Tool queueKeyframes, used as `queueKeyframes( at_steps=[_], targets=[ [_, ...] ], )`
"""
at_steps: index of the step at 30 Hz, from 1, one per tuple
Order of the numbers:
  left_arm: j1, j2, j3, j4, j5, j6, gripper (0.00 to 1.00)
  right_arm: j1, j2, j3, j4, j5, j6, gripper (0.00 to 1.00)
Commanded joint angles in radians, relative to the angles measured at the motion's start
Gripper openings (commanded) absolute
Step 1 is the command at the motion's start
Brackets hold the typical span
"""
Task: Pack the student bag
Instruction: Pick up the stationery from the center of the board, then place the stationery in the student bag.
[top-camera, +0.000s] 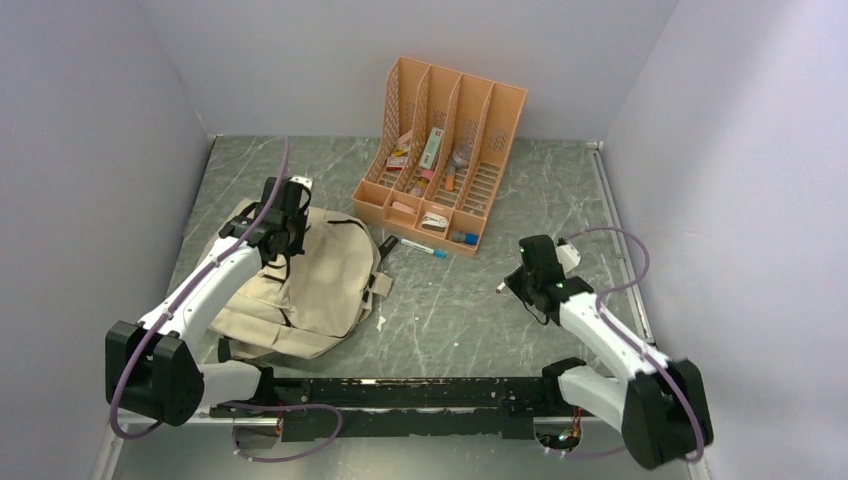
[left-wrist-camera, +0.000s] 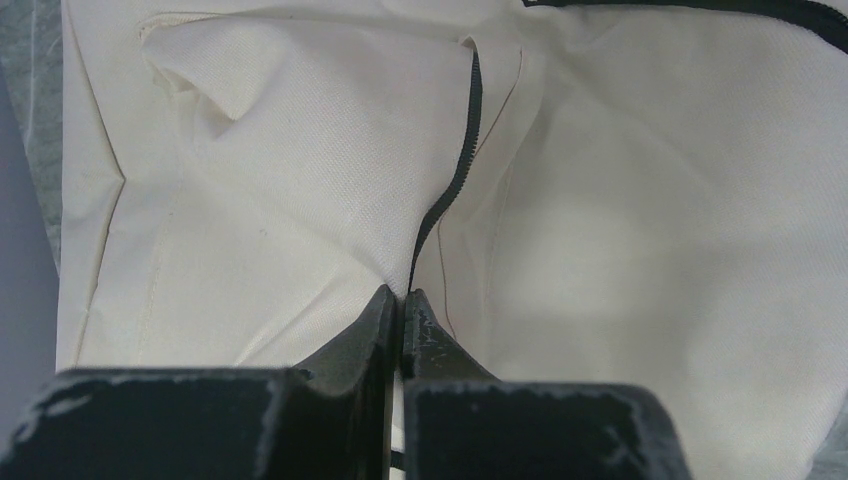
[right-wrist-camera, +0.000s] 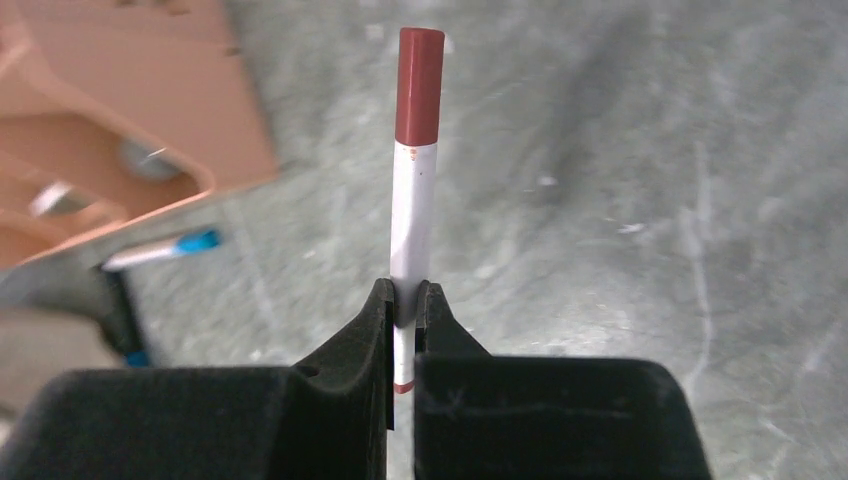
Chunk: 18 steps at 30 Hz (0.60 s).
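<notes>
Currently: soft woven cream bag (left-wrist-camera: 300, 180) pinched; slim red-capped marker (right-wrist-camera: 413, 200) clamped.

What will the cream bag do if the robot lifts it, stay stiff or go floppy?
Probably floppy: the student bag lies slumped and creased, and its cloth bunches where the left pincer pinches beside the zipper. It looks flat, so likely light. It shouldn't roll.

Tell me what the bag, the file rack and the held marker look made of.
Bag: matte cream woven cloth; weave and soft creases show. File rack: orange, likely plastic; rigid slotted walls, even colour. Marker: smooth, probably plastic; white barrel, dull red cap.
</notes>
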<state>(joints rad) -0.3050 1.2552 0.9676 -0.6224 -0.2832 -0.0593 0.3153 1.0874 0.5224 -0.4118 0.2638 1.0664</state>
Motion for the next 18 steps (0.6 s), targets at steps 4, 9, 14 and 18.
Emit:
queueKeyframes(
  at_steps=[4,9,14,18],
  targets=[
    [-0.005,0.003,0.033,0.056,0.043,0.005,0.05,-0.002,-0.293,-0.169,0.384,-0.283,-0.188,0.00],
    [-0.005,0.004,0.036,0.057,0.046,0.007,0.05,0.000,-0.283,-0.209,0.674,-0.526,-0.249,0.00],
    [-0.005,0.004,0.039,0.055,0.048,0.007,0.05,0.078,-0.132,-0.179,1.022,-0.797,-0.281,0.00],
    [-0.004,-0.003,0.038,0.051,0.046,0.007,0.05,0.240,0.016,-0.033,0.973,-0.823,-0.403,0.00]
  ],
)
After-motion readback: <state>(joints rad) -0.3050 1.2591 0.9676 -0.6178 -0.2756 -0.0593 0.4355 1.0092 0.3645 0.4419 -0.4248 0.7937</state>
